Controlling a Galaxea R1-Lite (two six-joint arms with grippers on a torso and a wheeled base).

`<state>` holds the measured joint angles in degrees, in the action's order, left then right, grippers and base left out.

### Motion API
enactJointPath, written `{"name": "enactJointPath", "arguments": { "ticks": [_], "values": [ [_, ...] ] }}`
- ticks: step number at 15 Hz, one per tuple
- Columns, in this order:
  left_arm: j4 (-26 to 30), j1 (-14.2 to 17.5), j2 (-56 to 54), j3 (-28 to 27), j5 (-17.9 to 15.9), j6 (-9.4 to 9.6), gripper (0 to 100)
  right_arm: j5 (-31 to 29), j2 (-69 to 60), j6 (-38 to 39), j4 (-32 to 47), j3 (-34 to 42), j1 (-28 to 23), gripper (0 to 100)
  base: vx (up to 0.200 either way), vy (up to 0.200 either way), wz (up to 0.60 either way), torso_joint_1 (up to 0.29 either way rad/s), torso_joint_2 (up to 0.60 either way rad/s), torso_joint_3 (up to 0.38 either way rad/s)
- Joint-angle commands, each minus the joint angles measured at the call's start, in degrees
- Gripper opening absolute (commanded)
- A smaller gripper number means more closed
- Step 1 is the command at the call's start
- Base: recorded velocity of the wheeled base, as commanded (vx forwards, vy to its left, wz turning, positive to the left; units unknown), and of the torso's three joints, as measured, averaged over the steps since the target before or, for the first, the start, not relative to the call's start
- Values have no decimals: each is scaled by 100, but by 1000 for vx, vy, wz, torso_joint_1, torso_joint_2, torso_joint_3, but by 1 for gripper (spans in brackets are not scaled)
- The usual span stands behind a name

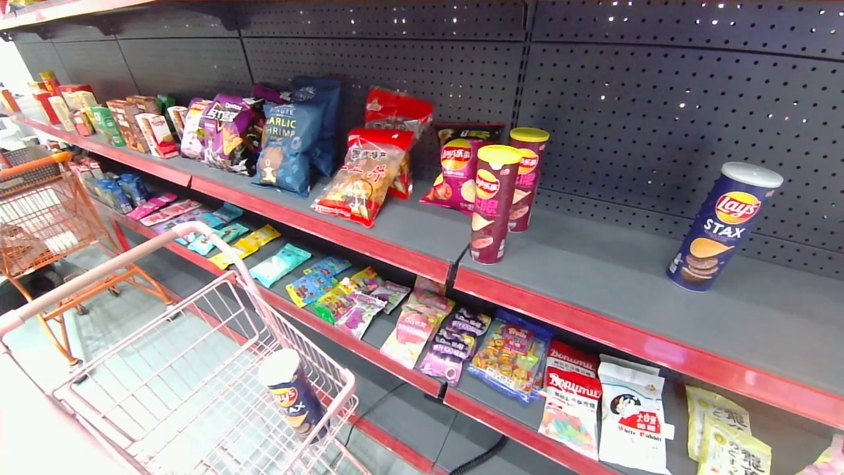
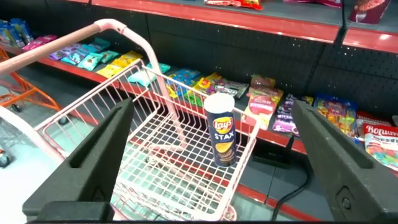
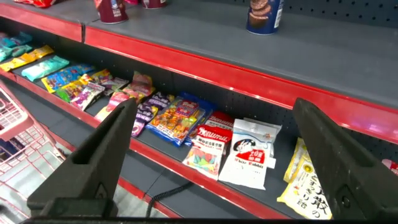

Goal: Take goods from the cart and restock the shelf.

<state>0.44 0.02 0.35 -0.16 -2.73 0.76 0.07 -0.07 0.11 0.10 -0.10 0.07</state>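
Near left, one blue chip can (image 1: 290, 392) with a white lid stands upright in the pink wire cart's (image 1: 99, 276) far corner, yet to be shelved. The left gripper (image 2: 211, 109) and right gripper (image 3: 214, 106) are spread wide, empty. Farther right, a matching can (image 1: 722, 227) stands on the upper shelf (image 1: 593, 277), apparently already stocked

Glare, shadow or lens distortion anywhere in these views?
Head view: wide-angle lens tilts the upper shelf; pegboard holes glint top right; far left washes out. Left wrist view: blue can evenly lit. Right wrist view: lower shelf shaded under the upper.
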Motion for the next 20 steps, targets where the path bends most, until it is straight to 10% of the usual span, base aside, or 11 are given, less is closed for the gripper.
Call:
{"name": "enactJointPath", "arguments": {
  "ticks": [1,20],
  "values": [
    [0,6,0,-2,1,4,100,1,7,-2,-1,1,1,100,0,0,0,0,0,0],
    [0,-2,9,-2,1,-23,100,10,7,24,-1,1,1,100,0,0,0,-86,205,117]
  ]
}}
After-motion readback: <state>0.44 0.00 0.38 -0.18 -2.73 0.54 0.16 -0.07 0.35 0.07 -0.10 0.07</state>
